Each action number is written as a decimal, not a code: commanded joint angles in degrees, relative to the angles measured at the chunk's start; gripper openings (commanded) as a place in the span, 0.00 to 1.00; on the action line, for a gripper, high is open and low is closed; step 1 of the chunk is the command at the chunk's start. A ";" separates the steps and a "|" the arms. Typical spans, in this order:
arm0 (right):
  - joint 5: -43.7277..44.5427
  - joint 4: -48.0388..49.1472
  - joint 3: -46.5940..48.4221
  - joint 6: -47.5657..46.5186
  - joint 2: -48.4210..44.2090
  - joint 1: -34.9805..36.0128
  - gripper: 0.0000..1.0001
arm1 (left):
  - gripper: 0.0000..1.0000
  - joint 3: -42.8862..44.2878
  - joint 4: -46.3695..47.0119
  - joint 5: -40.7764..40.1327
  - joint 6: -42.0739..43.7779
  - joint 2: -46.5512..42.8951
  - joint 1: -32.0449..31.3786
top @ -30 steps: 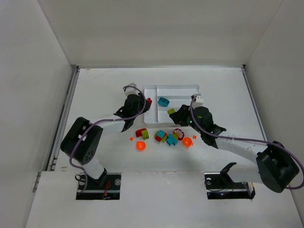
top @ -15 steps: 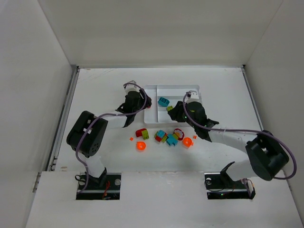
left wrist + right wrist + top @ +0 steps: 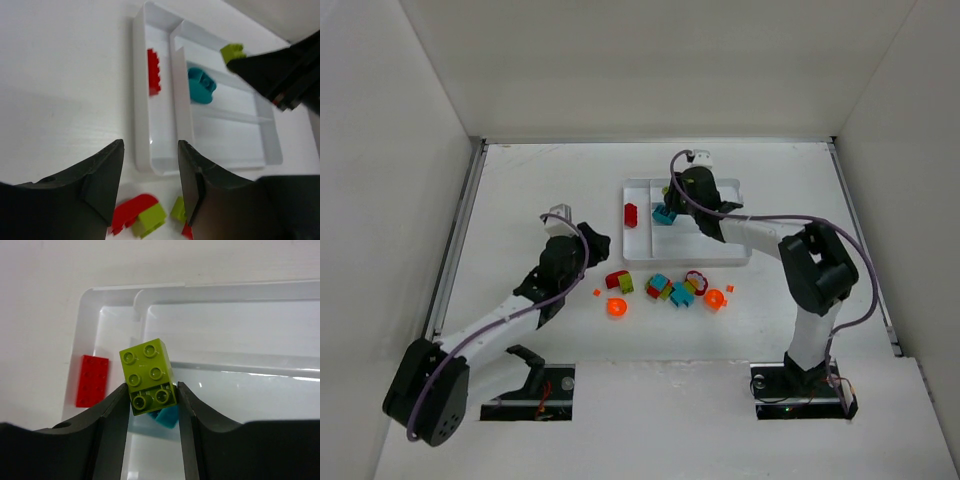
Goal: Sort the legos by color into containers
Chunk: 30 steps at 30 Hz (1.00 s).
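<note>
My right gripper is shut on a yellow-green brick and holds it above the far left part of the white tray. In the top view this gripper is over the tray's far slots. A red brick lies in the narrow side slot, and a teal brick lies in a long slot, partly under the held brick. My left gripper is open and empty, left of and nearer than the tray. In its wrist view the open gripper frames the tray's near corner.
Loose bricks lie in front of the tray: a red and green pair, an orange round piece, teal bricks, a red rounded piece, another orange piece and two tiny orange bits. White walls enclose the table.
My left gripper let go of the red brick in the side slot and drew back left and nearer. My right gripper carried the yellow-green brick to the tray's far left part.
</note>
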 commanded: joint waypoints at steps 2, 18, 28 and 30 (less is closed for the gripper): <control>3.55 -5.11 7.63 -4.75 4.01 -0.59 0.20 | 0.47 -5.34 -9.96 -0.62 -0.52 -7.19 -1.37; 5.84 -9.78 18.99 -7.39 12.38 -1.03 0.54 | 0.52 -7.28 -17.80 -1.32 -2.64 -10.90 -8.05; 5.31 -4.87 4.25 -7.83 -4.12 0.28 0.65 | 0.52 -5.35 -18.15 -5.62 -1.93 -6.85 -10.69; 4.61 -1.97 -2.51 -7.04 -9.92 2.65 0.57 | 0.50 -4.56 -18.07 -6.06 -2.19 -6.15 -10.17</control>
